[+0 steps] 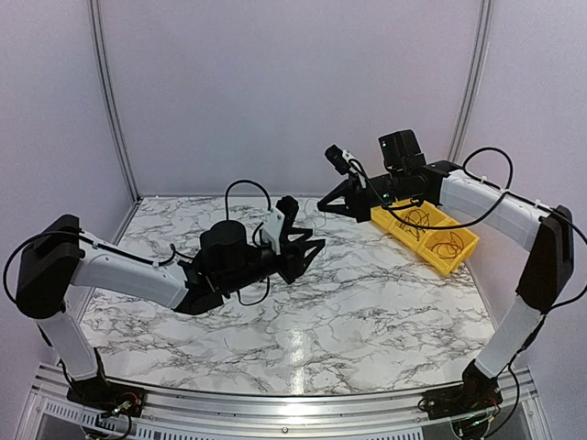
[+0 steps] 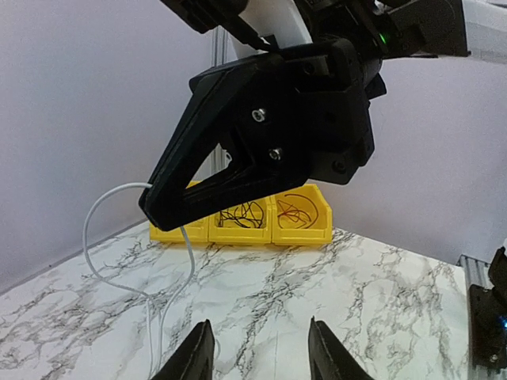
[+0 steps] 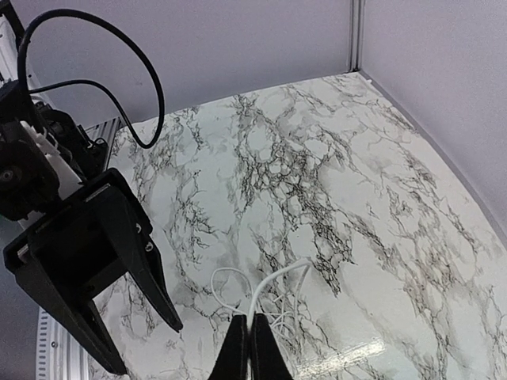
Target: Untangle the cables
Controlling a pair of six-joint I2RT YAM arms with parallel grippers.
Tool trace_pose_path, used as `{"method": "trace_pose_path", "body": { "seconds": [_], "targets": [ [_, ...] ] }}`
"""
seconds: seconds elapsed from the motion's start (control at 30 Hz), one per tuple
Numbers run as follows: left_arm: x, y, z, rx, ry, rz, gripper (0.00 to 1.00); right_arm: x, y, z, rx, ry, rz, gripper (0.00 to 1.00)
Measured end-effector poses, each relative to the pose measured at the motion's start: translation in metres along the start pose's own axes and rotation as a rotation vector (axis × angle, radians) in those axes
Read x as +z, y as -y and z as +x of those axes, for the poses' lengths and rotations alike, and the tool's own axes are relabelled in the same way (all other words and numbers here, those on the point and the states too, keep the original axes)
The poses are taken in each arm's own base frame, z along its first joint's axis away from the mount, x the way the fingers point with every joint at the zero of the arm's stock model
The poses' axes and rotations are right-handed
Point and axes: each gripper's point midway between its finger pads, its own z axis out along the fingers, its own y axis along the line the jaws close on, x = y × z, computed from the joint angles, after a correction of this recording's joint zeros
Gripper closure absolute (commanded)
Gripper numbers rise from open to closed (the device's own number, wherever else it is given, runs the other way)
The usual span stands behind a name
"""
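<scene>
ok so the right gripper (image 3: 249, 321) has its jaws pressed together on a thin white cable (image 2: 85, 237), pinched right at the fingertips. My guess is it's held up like that so the loops hang free and you can see where they cross, instead of sitting in a heap. From there the cable droops in a couple of slack loops toward the marble table (image 1: 367, 312), and the right wrist view shows a small messy bunch of it just under the tips. The left gripper (image 2: 260, 328) sits at about the same height, facing it, jaws apart with nothing between them. The white strand passes just beside one finger, so it looks lined up for a second hold but isn't gripping yet. The yellow bins (image 1: 456, 261) at the far right hold black wires (image 2: 242, 214) and a reddish wire (image 2: 297, 210) in separate compartments, probably parked out of the way. Pose-wise both arms reach in toward mid-table, the right one passing above the bins with fingers angled down, the left nearly level
</scene>
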Motion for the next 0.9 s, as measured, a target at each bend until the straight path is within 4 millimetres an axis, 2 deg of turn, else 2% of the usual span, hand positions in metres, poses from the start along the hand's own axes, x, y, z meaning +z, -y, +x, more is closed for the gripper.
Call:
{"method": "trace_pose_path", "body": {
  "seconds": [0.33,0.57,0.6,0.77,0.9],
  "targets": [
    [0.028,-0.016,0.015,0.270,-0.076,-0.119,0.56,0.000,-0.004,-0.001,0.007,0.008,-0.024,1.00],
    [0.050,-0.030,0.027,0.350,-0.117,-0.197,0.57,0.002,-0.007,0.002,0.022,0.006,-0.043,1.00],
    [0.053,-0.032,0.030,0.358,-0.122,-0.208,0.58,0.002,-0.007,0.002,0.023,0.006,-0.044,1.00],
    [0.064,-0.044,0.057,0.400,-0.174,-0.262,0.84,0.002,-0.009,0.002,0.028,0.010,-0.055,1.00],
    [0.066,-0.048,0.082,0.409,-0.219,-0.272,0.89,0.001,-0.010,0.001,0.035,0.014,-0.066,1.00]
  ]
}}
